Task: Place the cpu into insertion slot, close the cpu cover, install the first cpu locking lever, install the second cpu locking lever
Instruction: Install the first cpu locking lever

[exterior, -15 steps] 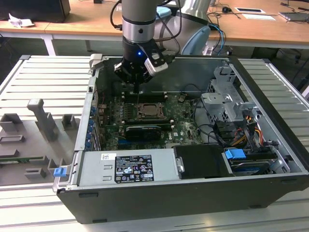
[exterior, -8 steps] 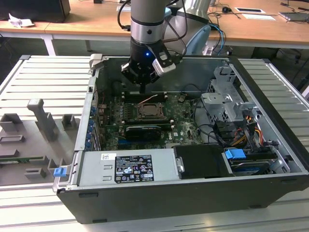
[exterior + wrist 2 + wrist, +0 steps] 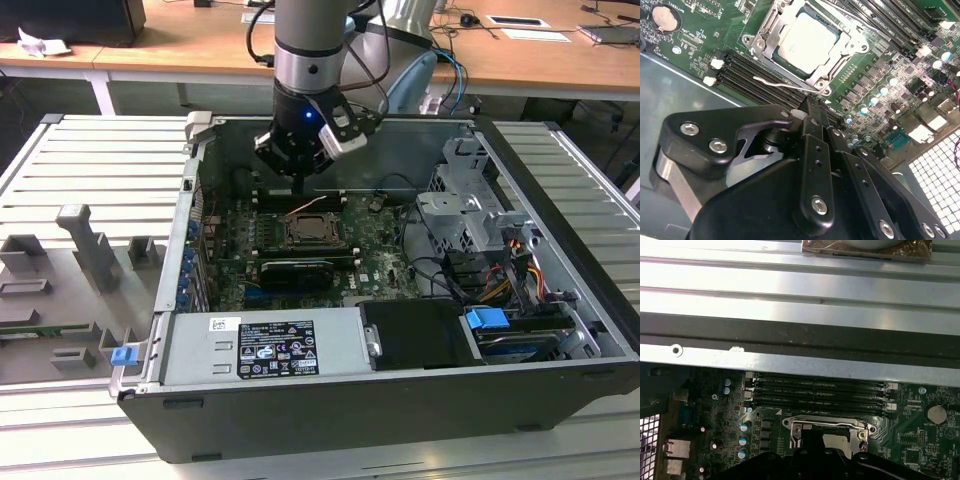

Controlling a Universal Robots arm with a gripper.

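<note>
Quick update from the bench. Near the exterior view's middle, the gripper (image 3: 300,182) hangs inside the open computer case (image 3: 330,430), tip a little left of and behind the insertion slot (image 3: 318,232). Its fingers (image 3: 812,145) look pinched together with nothing between them. The first two steps look done to me: in the second wrist view the cpu (image 3: 807,42) sits flat in the slot and the cpu cover (image 3: 837,57) is folded down around it, with the chip's pale face showing through the window. The levers are the open question. One thin wire locking lever (image 3: 782,82) stands raised between the fingertips and the cpu, its free end unhooked over the memory slots. The cpu is close to the fingertips but clearly apart. The drive cage (image 3: 465,200) is well right of the slot.
</note>
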